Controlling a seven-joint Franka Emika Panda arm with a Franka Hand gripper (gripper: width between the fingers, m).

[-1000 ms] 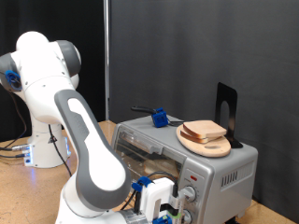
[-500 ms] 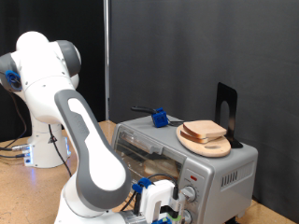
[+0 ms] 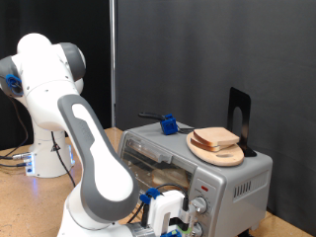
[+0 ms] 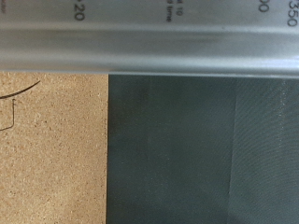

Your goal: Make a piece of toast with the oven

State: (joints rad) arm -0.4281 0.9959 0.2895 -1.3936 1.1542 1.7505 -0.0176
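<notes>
My gripper [image 3: 176, 223] was low at the bottom edge of the exterior view, directly in front of the oven [image 3: 202, 168], level with its two round knobs [image 3: 200, 205]; its fingers were cut off by the frame edge, so I could not tell whether it was open or closed, and nothing was seen held in it. The wrist view showed no fingers; it showed a silver band of the oven [image 4: 149, 42] with printed dial numerals, close up and blurred, above a brown board surface [image 4: 51, 149] and a dark curtain [image 4: 201, 154]. The two pieces of toast [image 3: 217, 137] lay on a round wooden plate [image 3: 213, 153] on top of the oven, towards the exterior view's right; a black stand [image 3: 240, 117] rose just behind the plate; a blue item [image 3: 169, 124] sat on the oven top to the exterior view's left of the plate; the oven door appeared closed.
</notes>
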